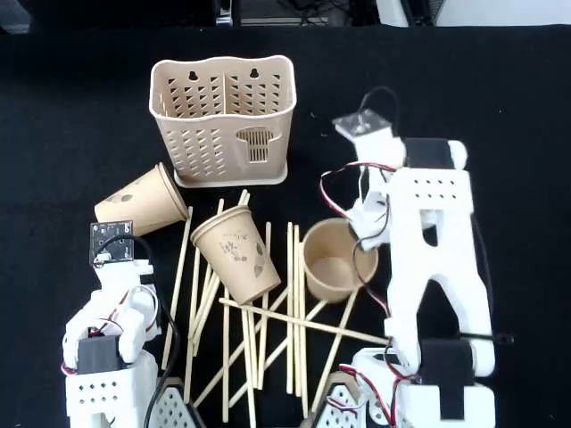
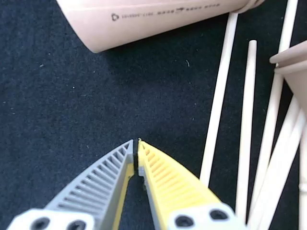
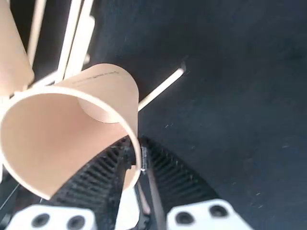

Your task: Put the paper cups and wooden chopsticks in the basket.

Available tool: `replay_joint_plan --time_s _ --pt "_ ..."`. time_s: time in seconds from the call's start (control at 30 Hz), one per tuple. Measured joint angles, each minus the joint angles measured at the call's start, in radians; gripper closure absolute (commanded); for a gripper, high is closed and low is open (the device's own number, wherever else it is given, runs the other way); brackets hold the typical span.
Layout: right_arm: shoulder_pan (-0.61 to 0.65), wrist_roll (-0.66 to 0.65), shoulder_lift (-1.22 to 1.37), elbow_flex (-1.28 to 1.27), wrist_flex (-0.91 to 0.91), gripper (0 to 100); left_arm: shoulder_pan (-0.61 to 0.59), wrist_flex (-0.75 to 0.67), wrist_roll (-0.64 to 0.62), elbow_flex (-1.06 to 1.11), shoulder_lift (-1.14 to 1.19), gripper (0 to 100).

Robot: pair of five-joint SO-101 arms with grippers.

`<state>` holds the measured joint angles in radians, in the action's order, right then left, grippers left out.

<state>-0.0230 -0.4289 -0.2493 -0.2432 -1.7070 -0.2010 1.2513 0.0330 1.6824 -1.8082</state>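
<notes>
A beige slotted basket (image 1: 223, 116) stands upright at the back of the black table. Three paper cups are in front of it. One cup (image 1: 143, 201) lies on its side at the left, and its wall (image 2: 158, 19) is just beyond my left gripper (image 2: 135, 143), which is shut on nothing above the cloth. A second cup (image 1: 236, 254) lies among the scattered wooden chopsticks (image 1: 294, 303). My right gripper (image 3: 137, 146) is shut on the rim of the third cup (image 3: 62, 139), which tilts mouth-up (image 1: 337, 260).
Loose chopsticks (image 2: 218, 100) lie close beside my left gripper. The table (image 1: 71, 107) is covered in black cloth, with open room to the left and right of the basket. Both arm bases stand at the front edge.
</notes>
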Motion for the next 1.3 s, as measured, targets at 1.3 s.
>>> replay_joint_plan --time_s 1.3 --pt "-0.365 -0.028 0.514 0.772 -0.044 82.3 0.0 0.0 0.0 0.0 0.0 96"
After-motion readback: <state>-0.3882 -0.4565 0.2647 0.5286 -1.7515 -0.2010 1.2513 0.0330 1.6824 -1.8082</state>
